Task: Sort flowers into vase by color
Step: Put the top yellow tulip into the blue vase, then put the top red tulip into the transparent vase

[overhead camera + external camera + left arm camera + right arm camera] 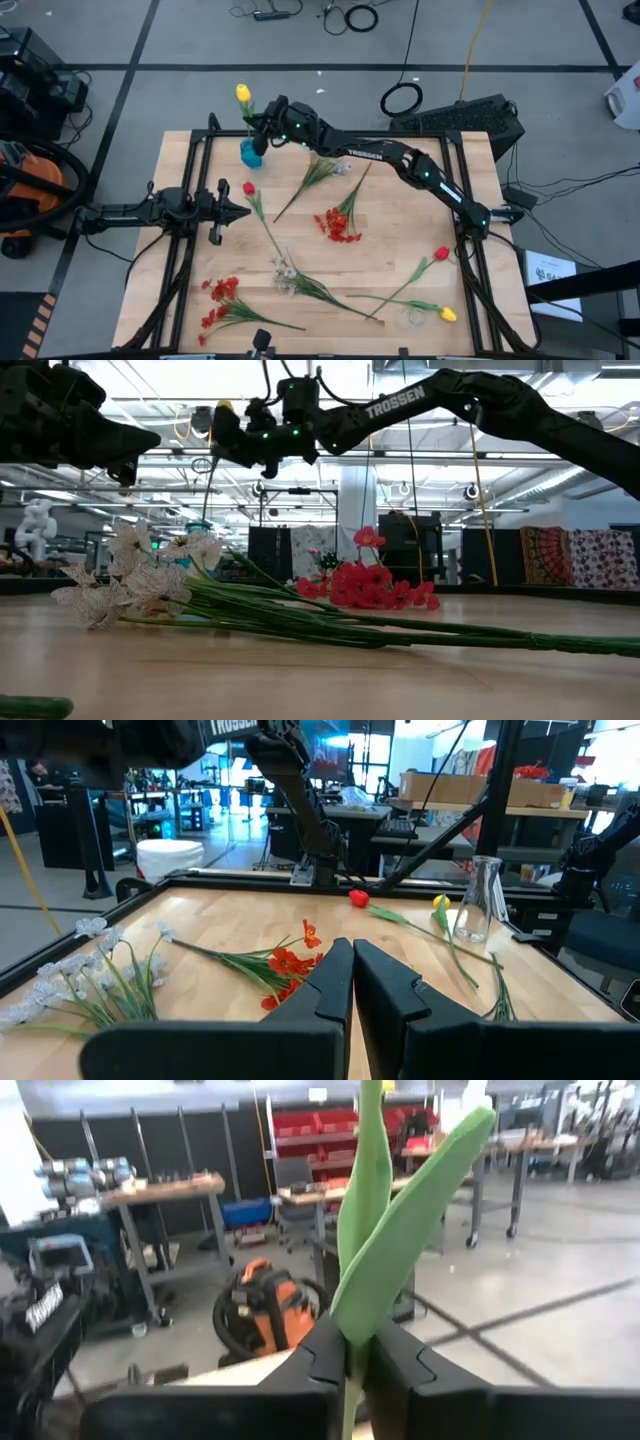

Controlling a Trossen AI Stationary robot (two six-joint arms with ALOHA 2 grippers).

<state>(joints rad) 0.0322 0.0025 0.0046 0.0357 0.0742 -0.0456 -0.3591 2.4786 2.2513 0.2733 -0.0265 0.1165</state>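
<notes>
Yellow tulip [243, 94] upper left, teal vase [250, 152] below it; red sprays [218, 302] lower left; light wood table [400, 230].

The vase [250, 153] stands at the desk's [180, 190] far left, the right claw [262, 122] just above it gripping a tulip [243, 95]. The left claw [238, 212] sits nearer, leftward. Other flowers [339, 222] lie scattered across the middle and near edge.

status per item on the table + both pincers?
right pincer: shut on yellow tulip stem, above the vase
yellow tulip: held upright over the vase
teal vase: upright, near the table's far edge
left pincer: shut, empty, waiting at table's left
white sprig: lying flat
red spray: lying flat mid-table
clear flask: upright, empty
</notes>
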